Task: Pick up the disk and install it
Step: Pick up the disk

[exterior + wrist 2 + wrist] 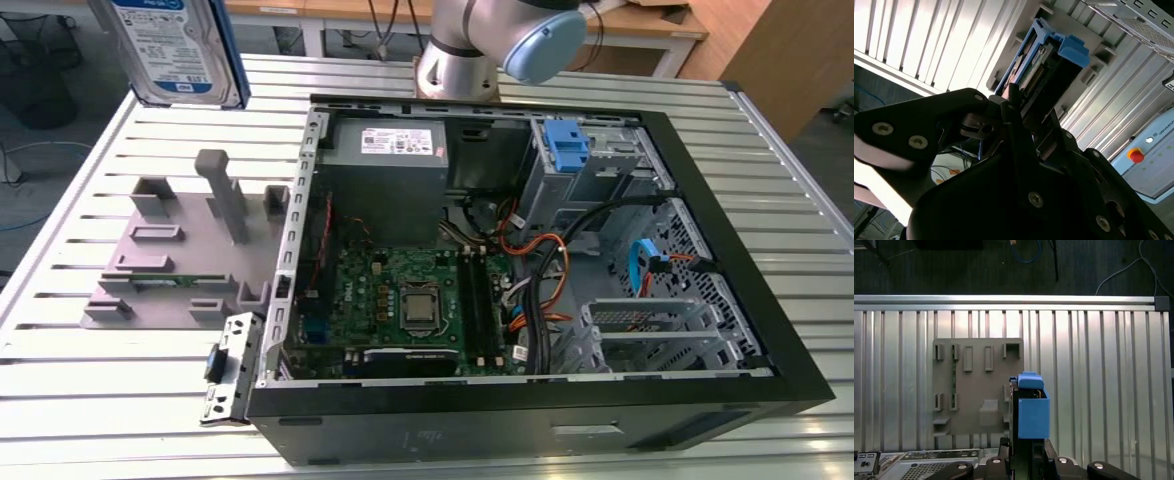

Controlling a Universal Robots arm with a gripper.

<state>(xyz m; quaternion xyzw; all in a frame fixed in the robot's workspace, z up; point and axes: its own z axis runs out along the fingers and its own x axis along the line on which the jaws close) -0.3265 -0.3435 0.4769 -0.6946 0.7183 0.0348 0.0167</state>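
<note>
Gripping the disk [1033, 412] by its flat faces, the gripper [1026, 447] has its jaws closed on the end nearest the wrist. The rest of the disk, with its blue side rail, sticks out past the fingertips. In the second wrist view the disk [1039, 60] juts from between the black fingers [1004, 107], its connector edge showing beside the rail.

Beyond the disk in the first wrist view lies a grey holder [974, 390] on the slatted table [1104, 390]. The disk is seen edge-on over the holder's side, clear of the table.

In the exterior view an open case [534, 420] fills the table's near edge and middle. The holder [160, 260] sits beside it toward the exterior view's left edge. Farther back, the disk [174, 45] hangs upright in the air, label showing, over the table's far corner on the exterior view's left. The arm [481, 40] stands at the far edge.
</note>
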